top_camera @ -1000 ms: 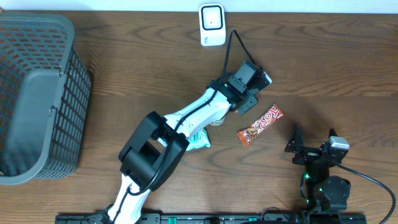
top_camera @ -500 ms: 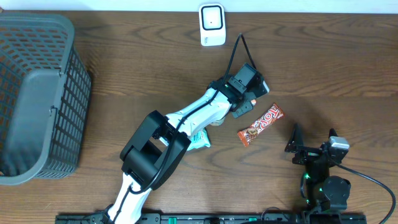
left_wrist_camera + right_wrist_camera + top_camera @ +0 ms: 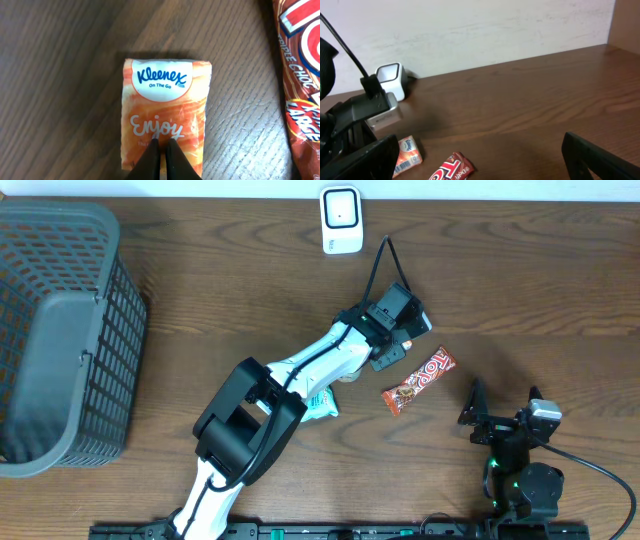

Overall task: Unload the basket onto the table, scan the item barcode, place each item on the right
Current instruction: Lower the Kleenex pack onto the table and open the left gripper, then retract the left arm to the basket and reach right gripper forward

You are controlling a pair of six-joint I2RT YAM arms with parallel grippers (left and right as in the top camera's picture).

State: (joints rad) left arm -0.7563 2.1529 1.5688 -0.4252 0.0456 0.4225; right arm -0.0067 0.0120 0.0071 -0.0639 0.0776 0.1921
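Note:
An orange Kleenex tissue pack fills the left wrist view, lying just left of a brown chocolate bar. My left gripper is shut, its black fingertips pinched together on the pack's near end, with a sliver of orange between them. From overhead the left gripper sits mid-table with the orange pack peeking out beside it and the chocolate bar to its right. The white scanner stands at the back edge. My right gripper rests open at the front right, holding nothing.
A dark grey mesh basket takes up the left side. A pale green packet lies partly under the left arm. A black cable loops from the left wrist toward the scanner. A wall runs behind the table.
The left gripper shifted a little toward the front of the table, nearer the chocolate bar, and is still moving slowly. The right arm has not moved.

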